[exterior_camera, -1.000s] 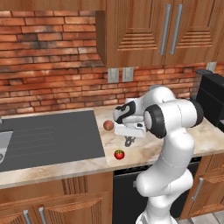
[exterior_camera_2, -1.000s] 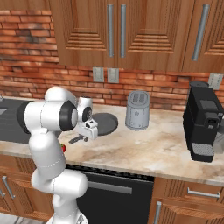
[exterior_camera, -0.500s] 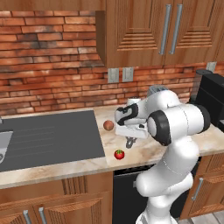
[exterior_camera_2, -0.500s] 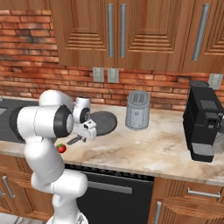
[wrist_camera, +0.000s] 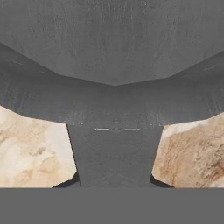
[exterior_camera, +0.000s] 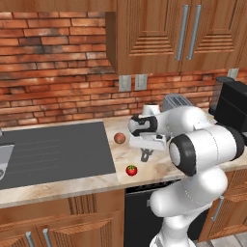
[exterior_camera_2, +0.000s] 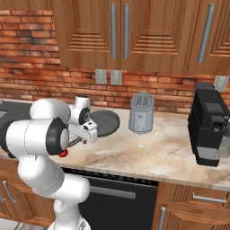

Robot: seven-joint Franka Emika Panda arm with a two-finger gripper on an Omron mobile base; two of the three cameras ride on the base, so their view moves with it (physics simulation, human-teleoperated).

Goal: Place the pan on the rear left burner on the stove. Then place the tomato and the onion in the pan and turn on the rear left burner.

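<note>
My gripper (exterior_camera: 146,153) is shut on the short dark handle (wrist_camera: 113,153) of the pan (exterior_camera_2: 104,122), a round grey pan low over the beige counter by the brick wall. Whether the pan rests on the counter or hangs just above it, I cannot tell. In the hand view the pan's grey wall (wrist_camera: 113,100) spans the picture with its handle running down between my fingertips. The brown onion (exterior_camera: 119,138) lies just left of my hand. The red tomato (exterior_camera: 131,170) (exterior_camera_2: 64,153) sits near the counter's front edge, below my hand. The stove is out of view.
A metal toaster (exterior_camera_2: 141,113) stands right of the pan and a black coffee machine (exterior_camera_2: 210,126) further right. A dark grey sink counter (exterior_camera: 53,149) lies to the left with a basin (exterior_camera: 4,161) at its edge. Wooden cabinets hang overhead.
My elbow has swung to the right in the left base view. The hand and pan have hardly moved, and the grip holds.
</note>
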